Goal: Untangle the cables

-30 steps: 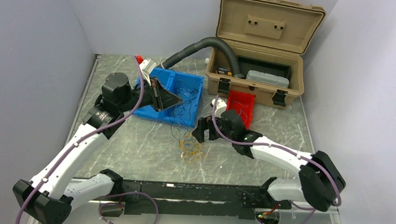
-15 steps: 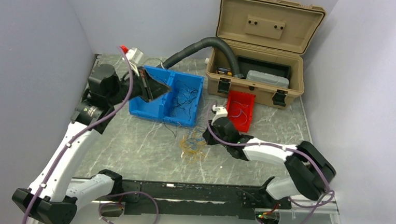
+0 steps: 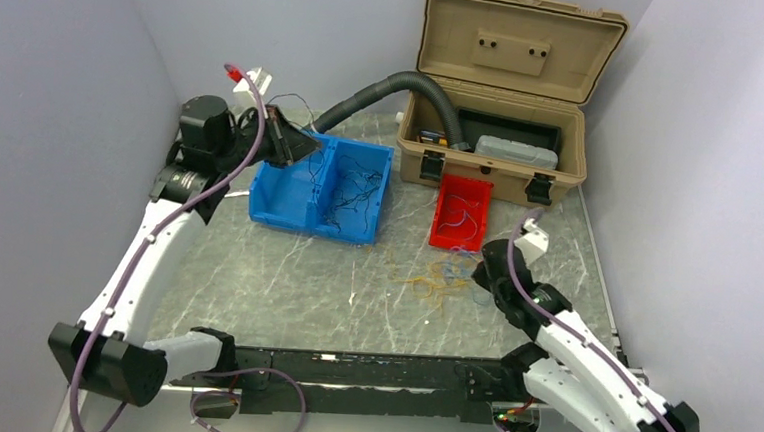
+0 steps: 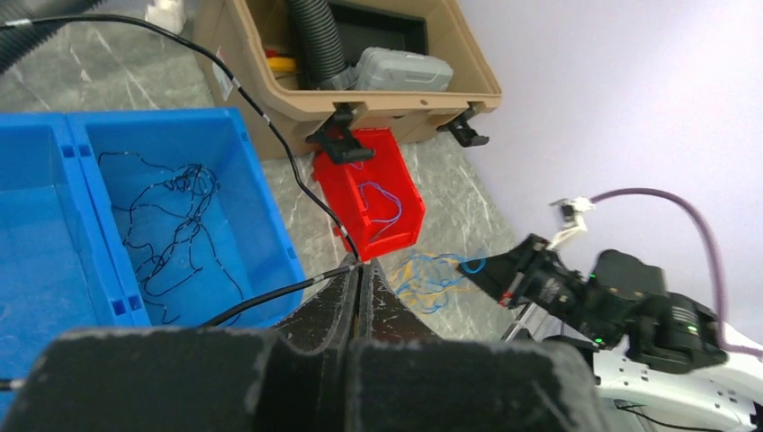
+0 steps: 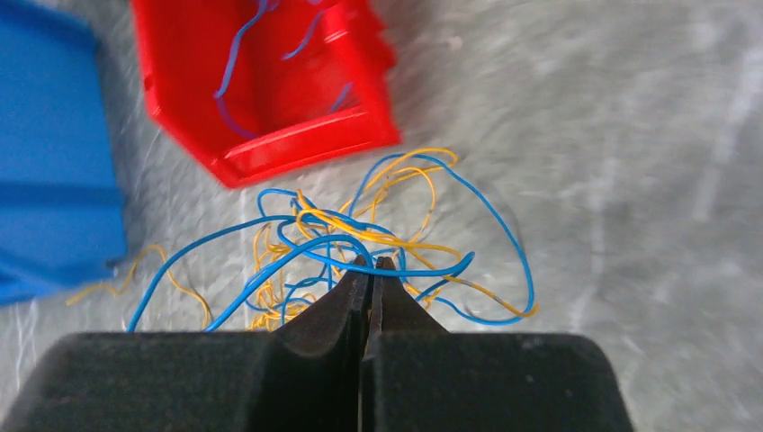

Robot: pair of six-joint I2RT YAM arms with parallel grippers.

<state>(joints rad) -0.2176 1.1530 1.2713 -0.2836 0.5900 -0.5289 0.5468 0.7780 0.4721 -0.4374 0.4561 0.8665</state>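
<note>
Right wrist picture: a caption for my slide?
Black hand pinches tangled blue and yellow wires by red plastic bin.

smear: the background of the right wrist view is blurred; the tabletop veining is unreadable
red bin: far end cut off at 12 o'clock; the wires inside are only blue streaks
blue bin: one corner shows at 9 o'clock, the rest is off the edge
right tool: tips pressed together in the tangle; which strand is pinched cannot be told
tan case: lid cut off at 12 o'clock in the left wrist view
grey hose: its end is hidden inside the case
black cable: pinched at the left tool tips, then vanishes behind the tool body at 7 o'clock
</note>
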